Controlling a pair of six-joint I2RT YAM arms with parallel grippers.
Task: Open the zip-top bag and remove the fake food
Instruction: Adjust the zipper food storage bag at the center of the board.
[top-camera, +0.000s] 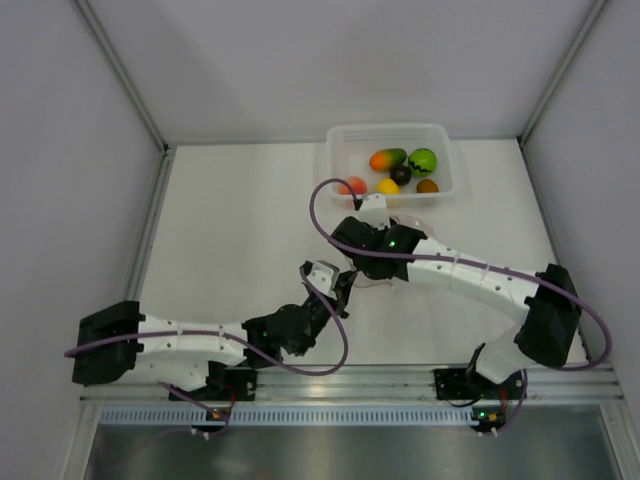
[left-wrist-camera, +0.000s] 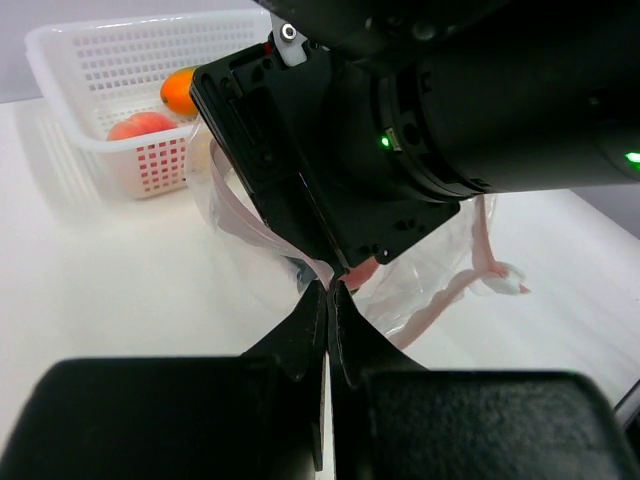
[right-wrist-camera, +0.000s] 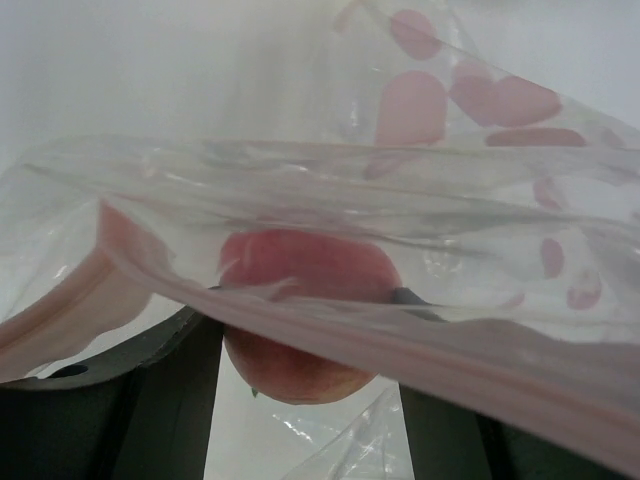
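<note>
The clear zip-top bag (left-wrist-camera: 432, 268) lies in front of the tray, its pink zip strip (right-wrist-camera: 420, 352) pulled open. My left gripper (left-wrist-camera: 330, 290) is shut on the near edge of the bag's mouth (top-camera: 338, 290). My right gripper (right-wrist-camera: 305, 330) reaches into the bag (top-camera: 372, 212), and its fingers (right-wrist-camera: 170, 400) are closed on either side of a pink-red fruit (right-wrist-camera: 300, 375). The other fake food sits in the tray: a mango (top-camera: 388, 158), a green fruit (top-camera: 423, 160), a dark purple one (top-camera: 401, 174), a yellow one (top-camera: 388, 186), a brown one (top-camera: 427, 186) and a peach (top-camera: 351, 186).
The white perforated tray (top-camera: 340, 135) stands at the back of the table, just beyond the bag; its near corner (left-wrist-camera: 120, 60) shows in the left wrist view. Grey walls close in both sides and the back. The two arms meet near the table's middle.
</note>
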